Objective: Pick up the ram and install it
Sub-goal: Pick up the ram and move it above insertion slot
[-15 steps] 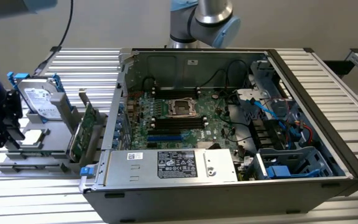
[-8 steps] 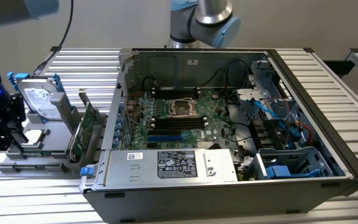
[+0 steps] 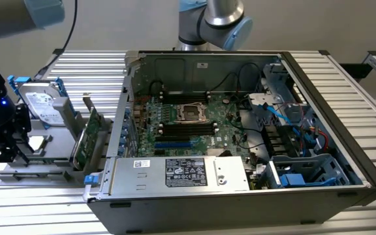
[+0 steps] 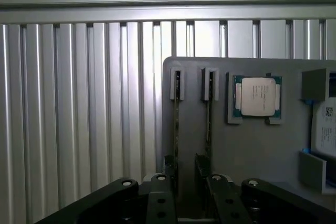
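While your black two-fingered gripper (image 4: 186, 168) hung over the parts holder, its jaws stood apart, with bare grey plastic showing in the gap and nothing clamped between them. Just beside one fingertip (image 4: 169, 165) ran the ram (image 4: 176, 124), a thin, long green circuit-board stick seen edge-on, standing in a narrow slot of the flat grey plastic holder (image 4: 252, 150). You could not tell from the wrist view whether that finger touched it. A second thin stick (image 4: 210, 119) of the same kind stood parallel in the neighbouring slot, its near end reaching the other fingertip (image 4: 202, 165).

Beyond that stick, in a square recess, lay a processor (image 4: 256, 96) with a silver lid and a green border. Farther on stood a silver hard drive with blue rails (image 4: 324, 124). The holder rested on a table of ribbed aluminium slats (image 4: 79, 119).

In the exterior view, a broad green expansion card (image 3: 86, 137) stood on edge at the side of the holder nearest the open black computer case (image 3: 227, 213). That case lay towards the exterior view's right. Its green motherboard (image 3: 175, 139) was exposed, with dark memory slots (image 3: 186, 129) beside the square processor socket (image 3: 193, 111).
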Available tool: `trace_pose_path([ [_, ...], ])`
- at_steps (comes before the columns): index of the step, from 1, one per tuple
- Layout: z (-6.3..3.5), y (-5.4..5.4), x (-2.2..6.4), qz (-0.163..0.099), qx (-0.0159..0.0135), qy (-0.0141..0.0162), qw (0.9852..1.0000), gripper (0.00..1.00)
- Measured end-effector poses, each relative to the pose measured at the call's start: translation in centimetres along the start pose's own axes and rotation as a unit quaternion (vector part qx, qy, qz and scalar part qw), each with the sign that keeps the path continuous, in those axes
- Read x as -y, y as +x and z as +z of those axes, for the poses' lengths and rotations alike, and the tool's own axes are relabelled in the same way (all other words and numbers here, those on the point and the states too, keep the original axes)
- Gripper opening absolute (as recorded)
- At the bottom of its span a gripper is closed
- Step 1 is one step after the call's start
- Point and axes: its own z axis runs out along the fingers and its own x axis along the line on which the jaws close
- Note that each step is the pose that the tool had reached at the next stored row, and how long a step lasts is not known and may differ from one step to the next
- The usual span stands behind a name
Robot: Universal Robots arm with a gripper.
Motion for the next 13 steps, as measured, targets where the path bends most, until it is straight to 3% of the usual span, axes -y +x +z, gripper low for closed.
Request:
trace_pose_path([
  [13,2.09,0.1,0.1,0.0,-0.004,0.0015,1.0,0.3],
])
